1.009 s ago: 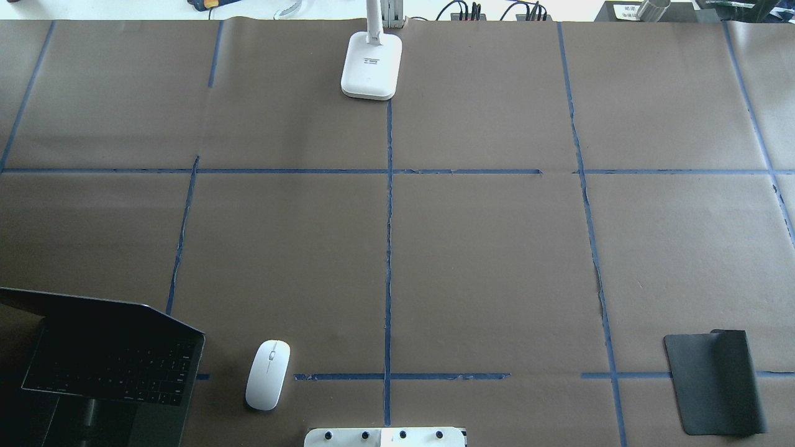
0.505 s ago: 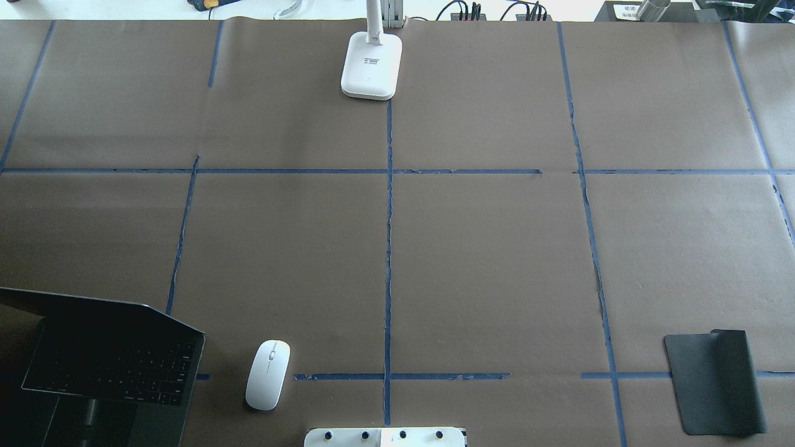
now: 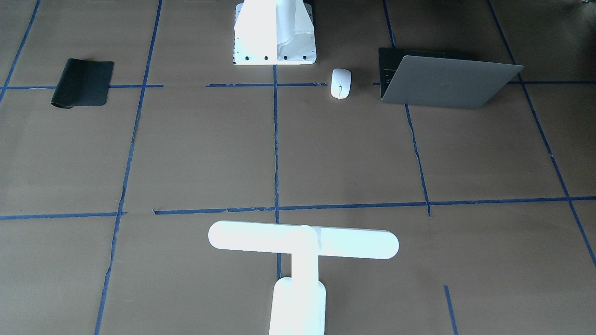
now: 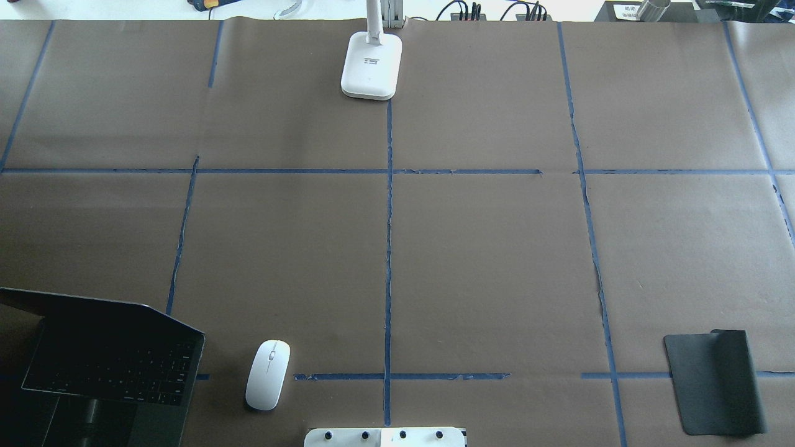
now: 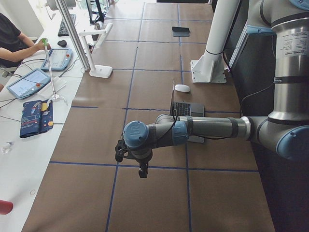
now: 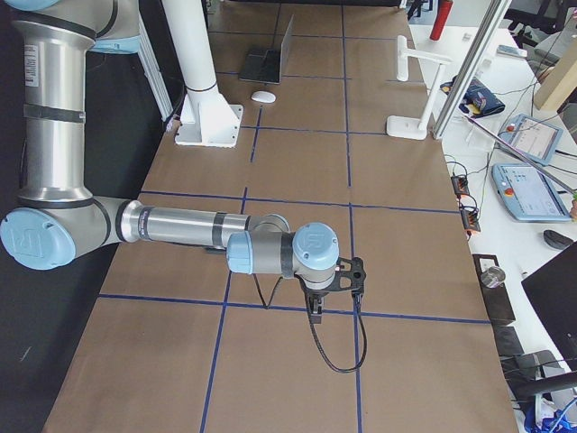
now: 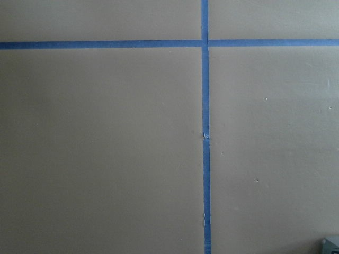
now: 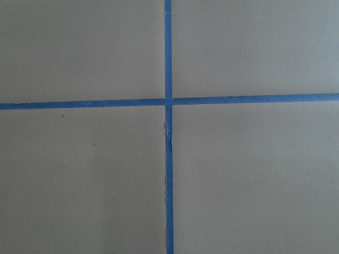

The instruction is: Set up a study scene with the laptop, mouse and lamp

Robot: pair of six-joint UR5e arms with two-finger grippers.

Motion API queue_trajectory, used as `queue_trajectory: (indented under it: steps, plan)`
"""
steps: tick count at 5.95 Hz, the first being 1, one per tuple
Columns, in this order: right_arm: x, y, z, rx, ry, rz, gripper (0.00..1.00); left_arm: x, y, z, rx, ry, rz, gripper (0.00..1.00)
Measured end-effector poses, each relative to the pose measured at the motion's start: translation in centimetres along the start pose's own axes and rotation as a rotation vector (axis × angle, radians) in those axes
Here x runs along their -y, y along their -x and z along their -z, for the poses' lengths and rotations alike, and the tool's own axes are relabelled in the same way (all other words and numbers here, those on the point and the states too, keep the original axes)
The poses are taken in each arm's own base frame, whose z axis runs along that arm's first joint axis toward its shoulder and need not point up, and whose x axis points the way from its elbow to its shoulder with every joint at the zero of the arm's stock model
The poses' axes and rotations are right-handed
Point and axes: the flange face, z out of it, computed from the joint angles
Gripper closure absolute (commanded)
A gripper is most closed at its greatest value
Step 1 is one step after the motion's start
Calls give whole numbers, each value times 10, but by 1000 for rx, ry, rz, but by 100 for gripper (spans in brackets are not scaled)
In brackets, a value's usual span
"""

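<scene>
Setup looks unstarted: the open laptop (image 4: 105,366) sits at the counter's (image 4: 497,248) near-left corner, the mouse (image 4: 268,374) just beside it, the lamp (image 4: 371,65) at the far edge, while the left arm (image 5: 193,130) and right arm (image 6: 180,225) hang well apart, likely parked clear; whether their jaws are open I cannot tell.

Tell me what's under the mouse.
The mouse lies on bare brown table paper, not on the black mouse pad, which lies far off. The patch directly beneath it is covered.
</scene>
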Motion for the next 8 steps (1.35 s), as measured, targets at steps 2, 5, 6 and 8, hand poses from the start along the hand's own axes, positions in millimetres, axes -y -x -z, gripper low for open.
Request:
queue_trajectory:
  steps: [2, 5, 6, 8]
  plan:
    - [2, 1, 1, -1, -2, 4, 0, 0, -36, 33, 9, -63, 110, 0]
    - [3, 2, 0, -2, 0, 6, 0, -19, -111, 88, -4, -125, 333, 0]
    - [3, 3, 0, -1, -1, 8, 0, -27, -148, 99, -14, -128, 418, 0]
    - [6, 5, 1, -2, -4, 13, 0, -38, -225, 87, -31, -81, 609, 0]
